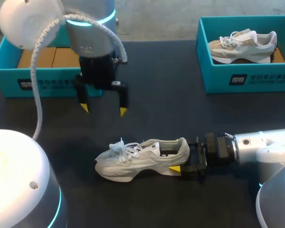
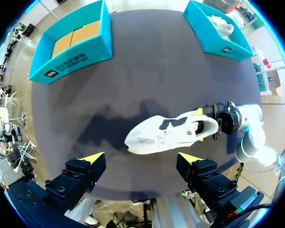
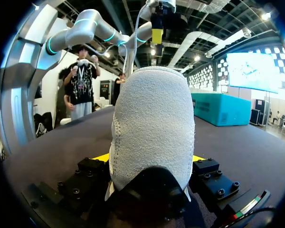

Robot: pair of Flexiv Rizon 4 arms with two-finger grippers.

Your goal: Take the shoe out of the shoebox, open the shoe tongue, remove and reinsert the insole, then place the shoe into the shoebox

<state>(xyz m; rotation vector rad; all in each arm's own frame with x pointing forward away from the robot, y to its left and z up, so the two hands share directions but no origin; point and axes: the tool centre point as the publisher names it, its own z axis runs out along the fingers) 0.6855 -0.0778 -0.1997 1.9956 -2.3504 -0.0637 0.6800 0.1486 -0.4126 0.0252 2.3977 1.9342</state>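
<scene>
Heel of the shoe (image 3: 152,128) fills the right wrist view, pinched from both sides by the right gripper (image 1: 183,156) — that hold is my main worry. Shoe is out of the box, upright on its sole on the table (image 1: 171,104), toe towards my left; well apart from the left shoebox (image 1: 4,71), which shows only its cardboard floor, and from the right shoebox (image 1: 247,78), which holds a second shoe (image 1: 242,45).

Risks, as I judge them: grip is low on the heel's sides only, near the sole, so an upward pull on the tongue (image 1: 152,146) could pivot the toe up or slide the heel out of the fingers; squeezing the heel could also narrow the shoe, so the insole may bind coming out — insole itself partly visible through the opening; laces (image 1: 121,148) look loose and bunched, so a descending fingertip could snag them instead of the tongue.

Pose: left arm (image 1: 90,33) enters from the left, wrist pointing straight down; left gripper (image 1: 103,110) hangs above the table behind the shoe, jaws wide, nothing in them; shoe lies ahead of its fingers in its own wrist view; right arm (image 1: 256,147) lies low and level over the table, reaching in from the right to the heel.
</scene>
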